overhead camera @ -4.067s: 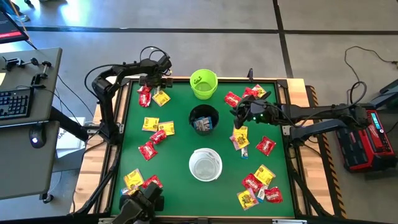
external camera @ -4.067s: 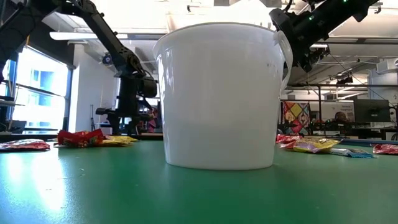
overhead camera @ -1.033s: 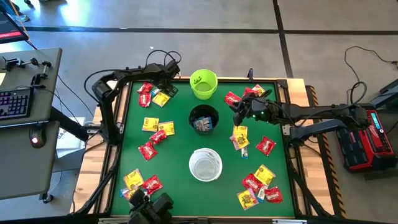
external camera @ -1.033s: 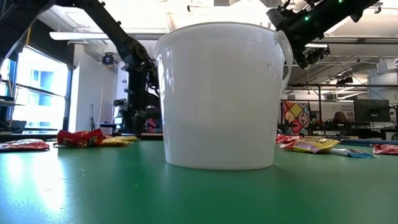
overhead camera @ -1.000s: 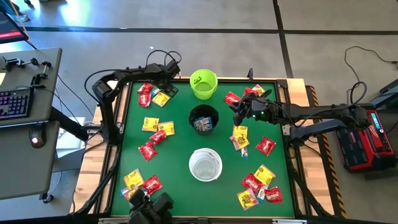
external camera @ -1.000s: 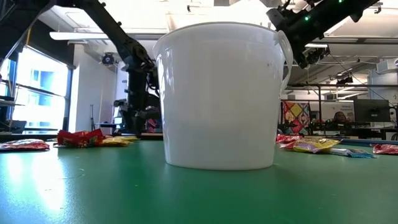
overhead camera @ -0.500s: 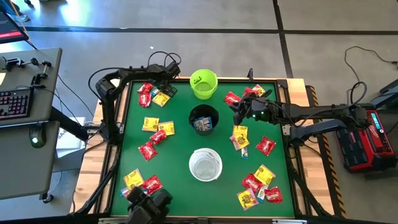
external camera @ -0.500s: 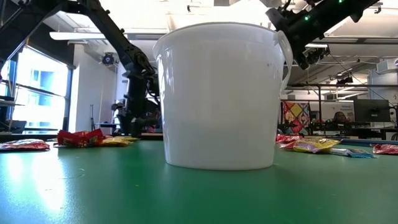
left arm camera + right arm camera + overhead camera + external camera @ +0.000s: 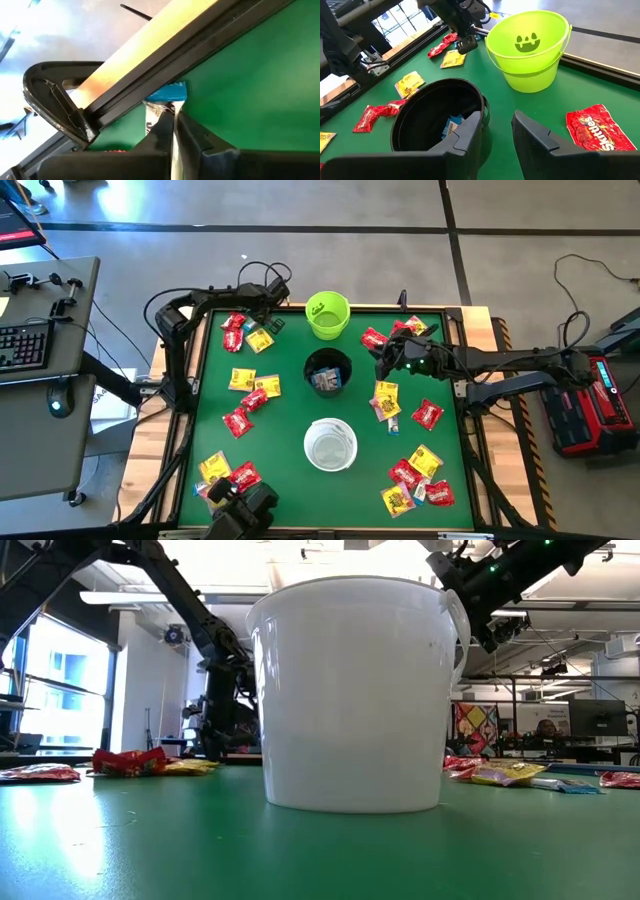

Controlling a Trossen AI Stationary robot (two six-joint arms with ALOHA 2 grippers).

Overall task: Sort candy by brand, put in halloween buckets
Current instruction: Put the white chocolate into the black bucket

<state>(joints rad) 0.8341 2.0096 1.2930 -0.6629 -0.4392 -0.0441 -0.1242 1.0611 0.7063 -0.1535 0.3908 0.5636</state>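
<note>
Blue-and-white candy [image 9: 169, 95] half hidden, pinched in clenched left gripper [image 9: 173, 131]; right gripper [image 9: 496, 131] parted, empty

The white bucket [image 9: 355, 690] filled the middle of the low view and hid the other two buckets behind it. The blue-and-white candy [image 9: 165, 100] was partly hidden by the left gripper [image 9: 173, 131] pinching it. Words on the yellow candy [image 9: 241, 379] were too small to read.
</note>
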